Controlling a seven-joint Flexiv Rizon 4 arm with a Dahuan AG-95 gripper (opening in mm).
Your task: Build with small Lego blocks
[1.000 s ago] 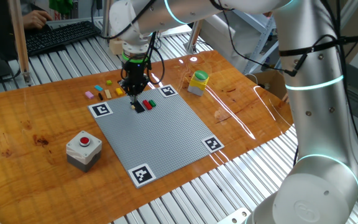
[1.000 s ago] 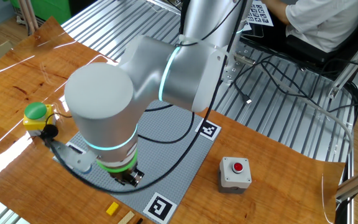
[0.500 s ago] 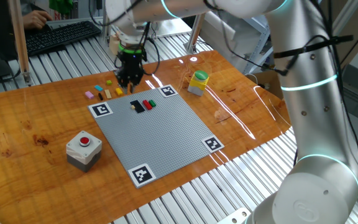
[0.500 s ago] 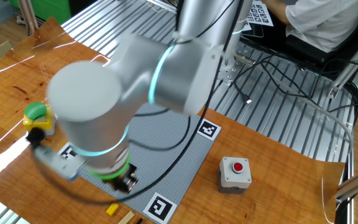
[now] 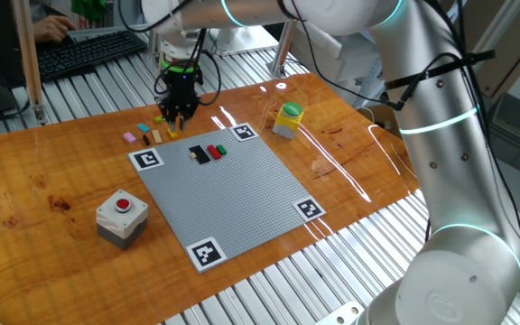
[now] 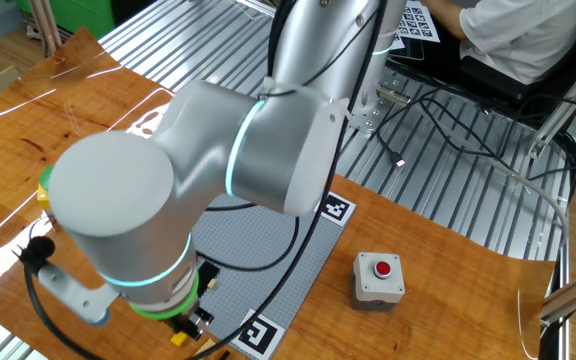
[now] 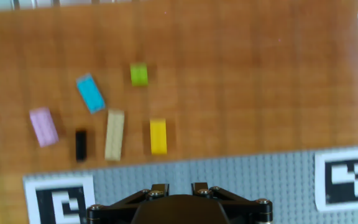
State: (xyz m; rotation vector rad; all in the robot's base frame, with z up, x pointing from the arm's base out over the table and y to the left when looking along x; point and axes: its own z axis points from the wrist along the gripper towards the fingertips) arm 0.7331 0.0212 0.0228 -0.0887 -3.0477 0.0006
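Note:
Loose small Lego blocks lie on the wooden table just beyond the grey baseplate (image 5: pixel 224 190): pink (image 7: pixel 43 126), blue (image 7: pixel 91 93), green (image 7: pixel 139 74), black (image 7: pixel 81 144), tan (image 7: pixel 114 134) and yellow (image 7: pixel 158 136). A black brick (image 5: pixel 200 154), a red brick (image 5: pixel 213 151) and a green brick (image 5: pixel 221 147) sit side by side on the plate's far part. My gripper (image 5: pixel 177 113) hangs above the loose blocks near the yellow one (image 5: pixel 172 133). In the hand view the gripper (image 7: pixel 180 186) is narrowly open, with nothing between its fingers. The arm hides most of the scene in the other fixed view.
A yellow object with a green top (image 5: pixel 288 119) stands right of the plate's far corner. A grey box with a red button (image 5: pixel 121 217) sits at the plate's left. Black-and-white markers (image 5: pixel 148 160) mark the plate's corners. Metal slats surround the tabletop.
My gripper has moved from the bricks on the baseplate back-left, off the plate, to above the loose blocks. Its jaws have parted a little.

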